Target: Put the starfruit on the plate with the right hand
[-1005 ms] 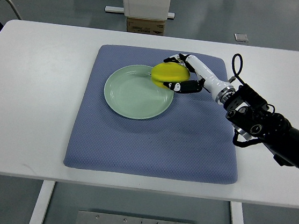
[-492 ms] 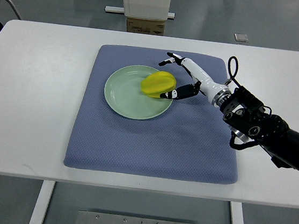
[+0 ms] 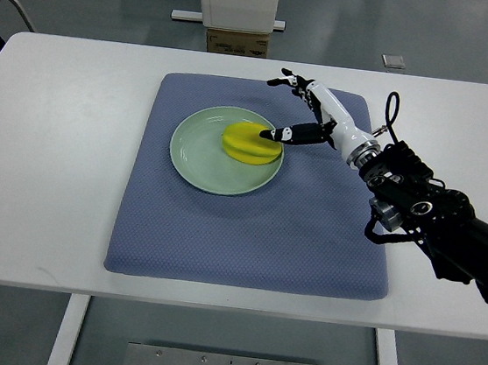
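The yellow starfruit (image 3: 250, 143) lies on the right part of the pale green plate (image 3: 203, 158), which sits on a blue-grey mat (image 3: 248, 227). My right hand (image 3: 295, 109) hovers just right of the fruit with its fingers spread wide and nothing held. Its thumb tip (image 3: 271, 135) sits at the fruit's right edge; I cannot tell whether it touches. The other fingers (image 3: 284, 81) point up and away over the mat. The black forearm (image 3: 434, 217) comes in from the right edge. The left arm is out of view.
The mat covers the middle of a white table (image 3: 53, 152). A white pedestal with a cardboard box (image 3: 237, 41) stands behind the table's far edge. A small grey tag (image 3: 393, 61) lies on the floor beyond the table.
The right hand carried the starfruit left from the plate's rim, let go, and the fruit now rests on the plate. The fingers have opened and the hand has drawn back slightly right.
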You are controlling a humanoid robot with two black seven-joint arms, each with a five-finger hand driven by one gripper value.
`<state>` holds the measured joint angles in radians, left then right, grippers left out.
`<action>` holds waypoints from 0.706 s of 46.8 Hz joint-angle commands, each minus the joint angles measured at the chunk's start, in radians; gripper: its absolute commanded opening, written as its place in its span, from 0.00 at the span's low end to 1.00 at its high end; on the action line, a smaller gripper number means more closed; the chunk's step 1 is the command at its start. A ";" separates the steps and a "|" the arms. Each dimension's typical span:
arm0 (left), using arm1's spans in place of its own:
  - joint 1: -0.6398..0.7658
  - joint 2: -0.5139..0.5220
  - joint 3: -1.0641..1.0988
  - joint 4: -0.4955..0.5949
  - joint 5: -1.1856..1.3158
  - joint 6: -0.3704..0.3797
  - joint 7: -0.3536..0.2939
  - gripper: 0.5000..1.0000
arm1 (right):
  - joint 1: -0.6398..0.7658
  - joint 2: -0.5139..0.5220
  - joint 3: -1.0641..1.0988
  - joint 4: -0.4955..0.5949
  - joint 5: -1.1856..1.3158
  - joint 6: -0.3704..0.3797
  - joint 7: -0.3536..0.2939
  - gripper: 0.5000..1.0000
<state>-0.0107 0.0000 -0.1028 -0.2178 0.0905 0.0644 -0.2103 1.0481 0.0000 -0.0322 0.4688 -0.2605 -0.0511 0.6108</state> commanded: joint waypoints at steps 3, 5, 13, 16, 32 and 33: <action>0.000 0.000 0.000 0.000 0.000 0.000 0.000 1.00 | -0.051 0.000 0.158 0.001 0.017 0.000 0.000 1.00; 0.000 0.000 0.000 0.000 0.000 0.000 0.000 1.00 | -0.075 0.000 0.204 -0.001 0.020 0.000 0.000 1.00; 0.000 0.000 0.000 0.000 0.000 0.000 0.000 1.00 | -0.099 0.000 0.347 -0.002 0.020 -0.001 0.000 1.00; 0.000 0.000 0.000 0.000 0.000 0.000 0.000 1.00 | -0.112 -0.008 0.385 -0.001 0.021 -0.001 0.000 1.00; 0.000 0.000 0.000 0.000 0.000 0.000 0.000 1.00 | -0.214 -0.077 0.646 0.001 0.214 0.063 0.000 1.00; 0.000 0.000 0.000 0.000 0.000 0.000 0.000 1.00 | -0.220 -0.081 0.650 0.002 0.224 0.083 0.000 1.00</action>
<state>-0.0105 0.0000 -0.1027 -0.2178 0.0905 0.0644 -0.2101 0.8446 -0.0682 0.6007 0.4686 -0.0629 -0.0130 0.6109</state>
